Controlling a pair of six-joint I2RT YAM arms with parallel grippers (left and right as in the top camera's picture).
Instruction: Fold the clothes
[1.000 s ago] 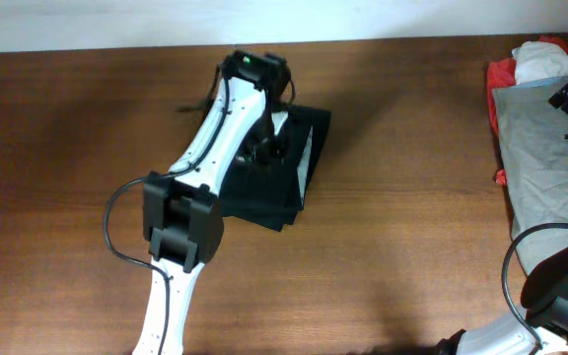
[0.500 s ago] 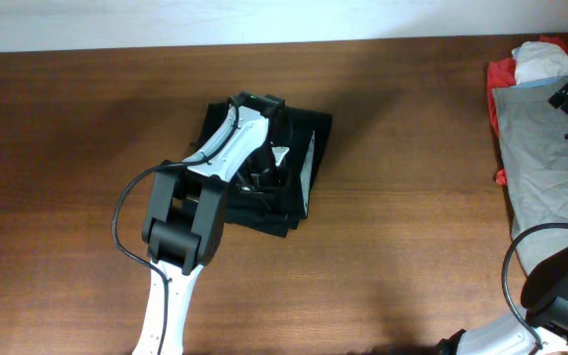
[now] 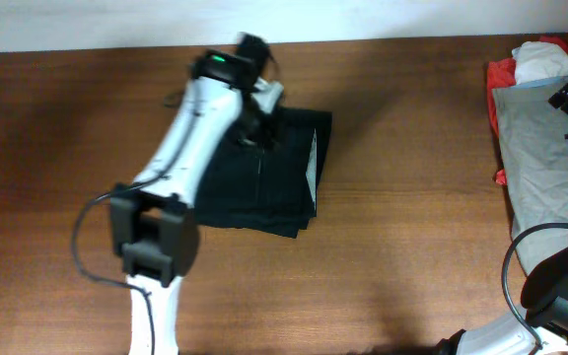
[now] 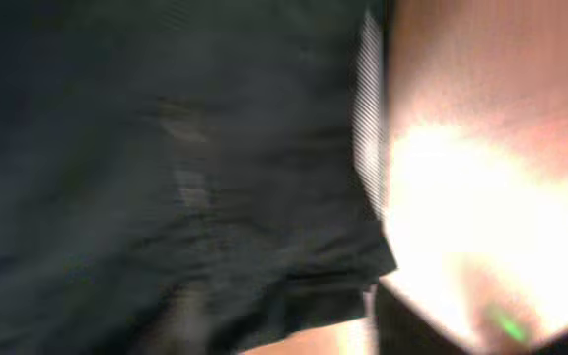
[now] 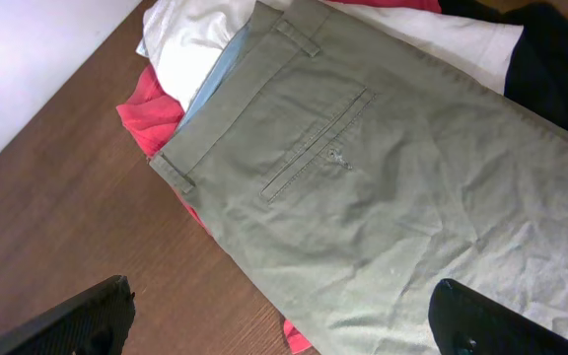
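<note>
Over the folded black garment (image 3: 264, 182), left gripper (image 3: 256, 113) is reading blurred, can't tell its grip; snagged cloth is risking unfolding. Right gripper (image 5: 284, 330) is hovering spread-open over grey trousers (image 5: 363, 177).

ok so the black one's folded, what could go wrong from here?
1. The left gripper hangs at the far edge of the black garment, and its wrist view is blurred. If it has hold of fabric, moving off could pull the fold open.
2. The grey trousers lie over a red garment and a white garment. The open right gripper may drag those along.
</note>
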